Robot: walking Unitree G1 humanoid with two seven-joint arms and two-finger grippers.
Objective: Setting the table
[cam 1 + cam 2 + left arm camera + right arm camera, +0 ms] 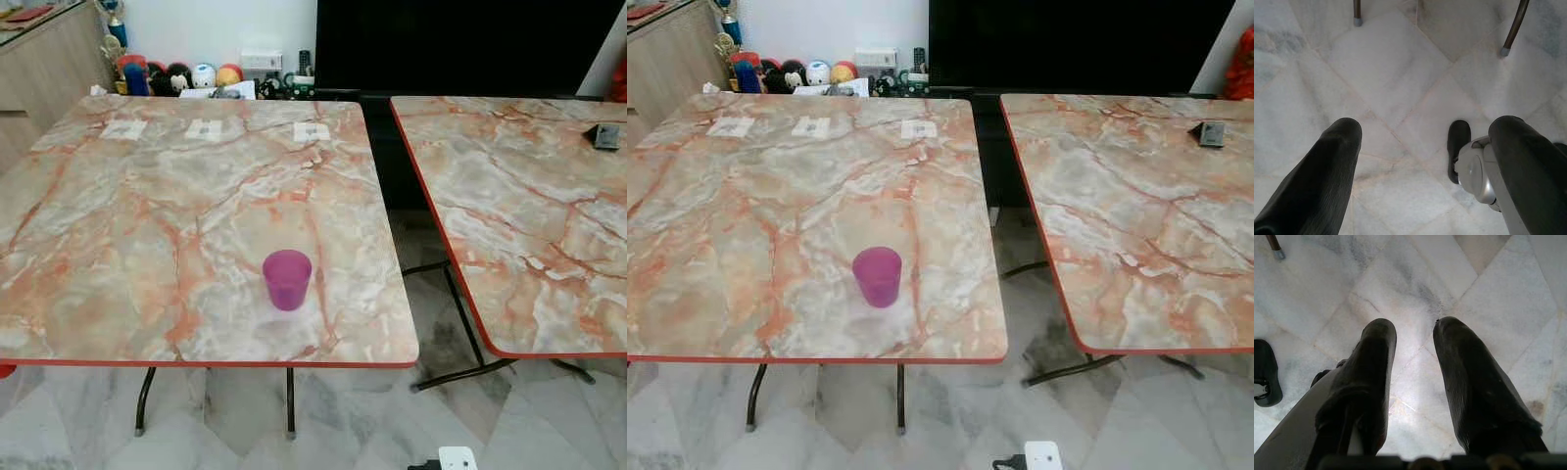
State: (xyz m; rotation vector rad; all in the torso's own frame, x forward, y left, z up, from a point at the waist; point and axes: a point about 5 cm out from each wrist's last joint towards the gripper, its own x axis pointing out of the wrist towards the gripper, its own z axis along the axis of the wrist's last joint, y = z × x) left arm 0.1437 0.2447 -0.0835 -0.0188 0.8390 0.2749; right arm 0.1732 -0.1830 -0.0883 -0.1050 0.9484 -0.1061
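toy figures [176,76] at 11 o'clock | black TV screen [460,44] at 1 o'clock | white plug adapter [457,458] on marble floor [343,421] at 5 o'clock

Even, bright indoor light, head views sharp with soft sheen on the marble table [147,245] near the purple cup [286,279] and faint leg shadows on the pale floor [343,421]; wrist views clear on the tiles, black fingers [1376,362] close-up, slightly soft, underexposed.
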